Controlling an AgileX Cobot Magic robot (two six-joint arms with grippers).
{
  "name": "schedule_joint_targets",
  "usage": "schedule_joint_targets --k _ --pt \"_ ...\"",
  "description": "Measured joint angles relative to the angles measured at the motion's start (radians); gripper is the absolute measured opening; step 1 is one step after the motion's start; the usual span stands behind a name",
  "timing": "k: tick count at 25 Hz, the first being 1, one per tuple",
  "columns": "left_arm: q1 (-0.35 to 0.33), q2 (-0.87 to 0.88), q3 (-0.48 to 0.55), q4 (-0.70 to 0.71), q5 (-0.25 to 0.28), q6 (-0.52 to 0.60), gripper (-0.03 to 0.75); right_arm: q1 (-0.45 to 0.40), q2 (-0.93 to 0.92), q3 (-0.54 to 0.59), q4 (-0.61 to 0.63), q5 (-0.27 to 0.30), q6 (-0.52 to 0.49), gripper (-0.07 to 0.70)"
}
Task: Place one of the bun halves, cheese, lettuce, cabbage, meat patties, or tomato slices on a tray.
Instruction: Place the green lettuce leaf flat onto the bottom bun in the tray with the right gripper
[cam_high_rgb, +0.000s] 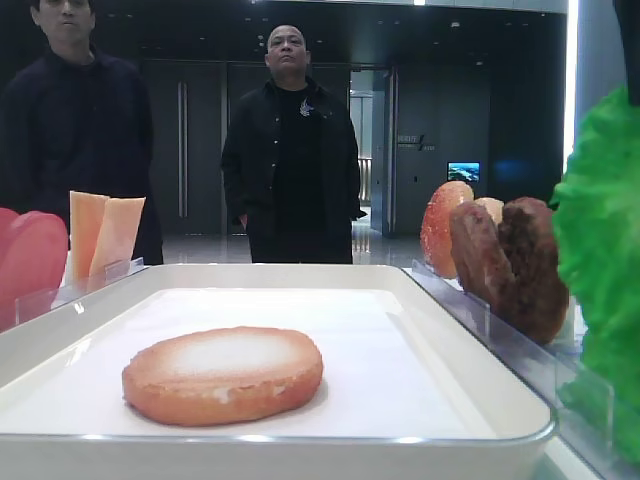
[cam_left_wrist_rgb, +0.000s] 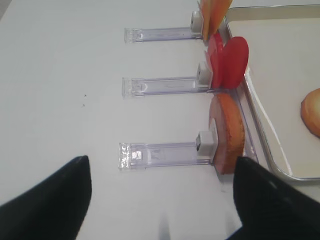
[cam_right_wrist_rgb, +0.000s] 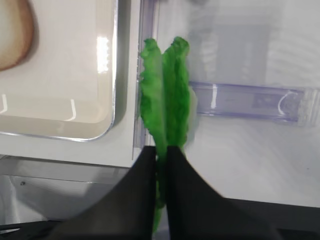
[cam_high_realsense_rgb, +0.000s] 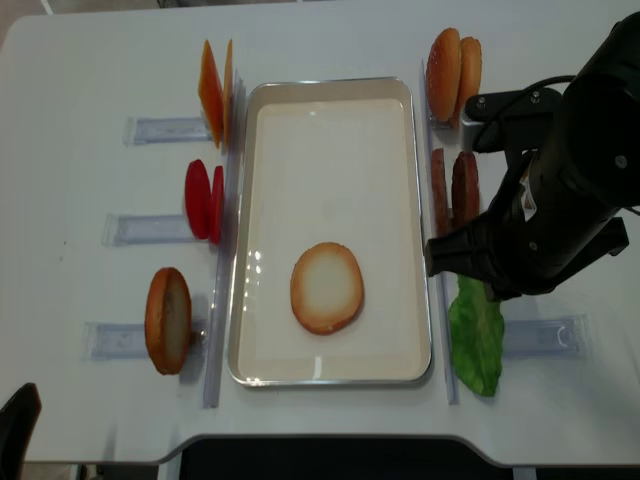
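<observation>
My right gripper (cam_right_wrist_rgb: 161, 150) is shut on the ruffled green lettuce (cam_right_wrist_rgb: 165, 95), which stands on edge in its clear rack (cam_right_wrist_rgb: 245, 100) just right of the white tray (cam_right_wrist_rgb: 60, 90). From above, the right arm covers the leaf's top and the lettuce (cam_high_realsense_rgb: 476, 335) shows below it. One bun half (cam_high_realsense_rgb: 326, 287) lies cut face up on the tray (cam_high_realsense_rgb: 280, 130). My left gripper (cam_left_wrist_rgb: 162, 200) is open over bare table, near a bun half (cam_left_wrist_rgb: 227, 132) standing in a rack. Cabbage is out of view.
Left of the tray, racks hold cheese (cam_high_realsense_rgb: 214, 92), tomato slices (cam_high_realsense_rgb: 203, 200) and a bun half (cam_high_realsense_rgb: 167, 320). On the right stand bun halves (cam_high_realsense_rgb: 452, 65) and meat patties (cam_high_realsense_rgb: 455, 190). Two people (cam_high_rgb: 290, 150) stand behind the table.
</observation>
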Motion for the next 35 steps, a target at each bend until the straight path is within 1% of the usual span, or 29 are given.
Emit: schedule_joint_targets --k 5,11,13,15,18,21,27,35 --pt "0.000 0.000 0.000 0.000 0.000 0.000 0.692 0.001 -0.016 -0.049 -0.005 0.027 0.000 0.026" --pt "0.000 0.000 0.000 0.000 0.000 0.000 0.692 0.017 -0.036 -0.095 0.028 0.028 -0.002 0.026" --pt "0.000 0.000 0.000 0.000 0.000 0.000 0.692 0.026 -0.044 -0.102 0.065 -0.001 -0.019 0.024" --pt "0.000 0.000 0.000 0.000 0.000 0.000 0.692 0.030 -0.044 -0.103 0.127 -0.061 -0.058 0.024" --pt "0.000 0.000 0.000 0.000 0.000 0.000 0.692 0.031 -0.044 -0.103 0.232 -0.175 -0.132 0.024" --pt "0.000 0.000 0.000 0.000 0.000 0.000 0.692 0.031 -0.044 -0.103 0.287 -0.245 -0.177 0.024" --pt "0.000 0.000 0.000 0.000 0.000 0.000 0.692 0.031 0.009 -0.103 0.352 -0.301 -0.246 0.024" --pt "0.000 0.000 0.000 0.000 0.000 0.000 0.692 0.031 0.120 -0.103 0.565 -0.398 -0.431 0.024"
